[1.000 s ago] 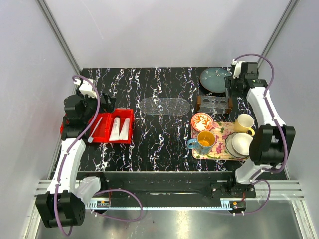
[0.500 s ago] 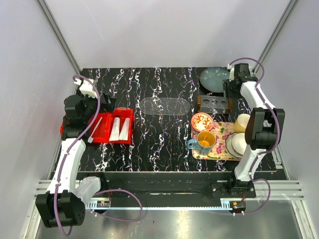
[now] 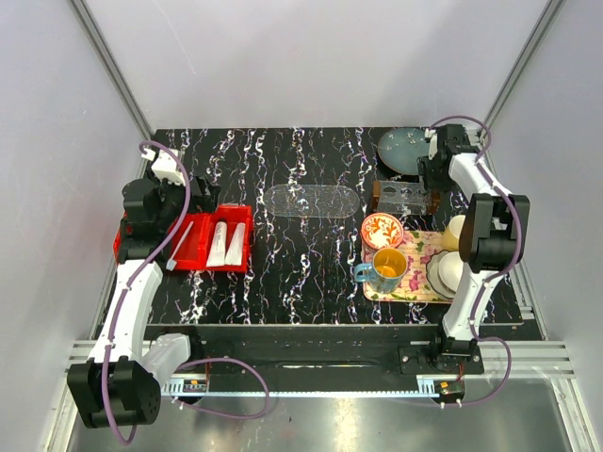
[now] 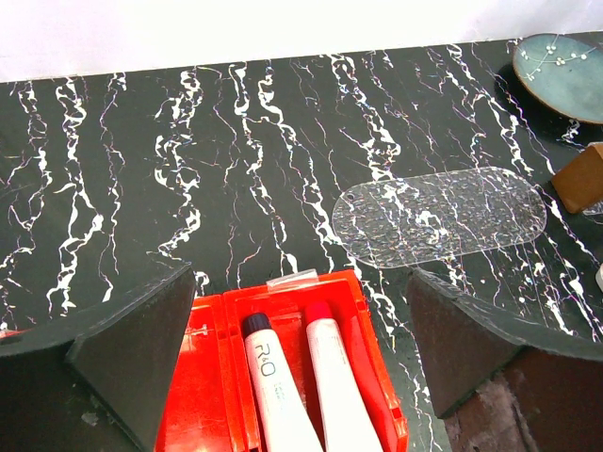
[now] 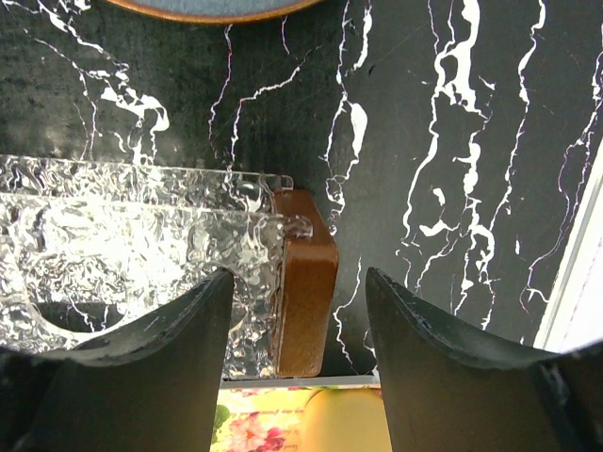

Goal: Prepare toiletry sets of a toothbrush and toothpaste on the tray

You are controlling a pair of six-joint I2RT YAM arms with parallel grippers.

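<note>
The clear oval tray (image 3: 311, 201) lies bare at mid-table; it also shows in the left wrist view (image 4: 443, 217). Two white toothpaste tubes (image 3: 227, 243) lie side by side in the right compartment of a red bin (image 3: 203, 262). In the left wrist view one tube (image 4: 268, 386) has a dark cap and the other (image 4: 339, 377) a red one. The pale toothbrush (image 3: 179, 245) lies slanted in the bin's left part and is hidden in the left wrist view. My left gripper (image 3: 188, 205) (image 4: 301, 377) is open and empty, above the bin. My right gripper (image 3: 431, 177) (image 5: 297, 358) is open and empty, over a rack's wooden end.
A clear rack (image 3: 405, 196) (image 5: 132, 245) with brown wooden ends (image 5: 303, 278) stands at the back right. A teal plate (image 3: 405, 149) lies behind it. A floral tray (image 3: 419, 282) holds a patterned bowl (image 3: 382, 229), a blue cup (image 3: 386, 268), a yellow mug (image 3: 462, 231) and a white cup.
My right arm has come down, and its gripper now hangs over the rack's right end. The left arm, bin, tubes, toothbrush and tray have not moved.
</note>
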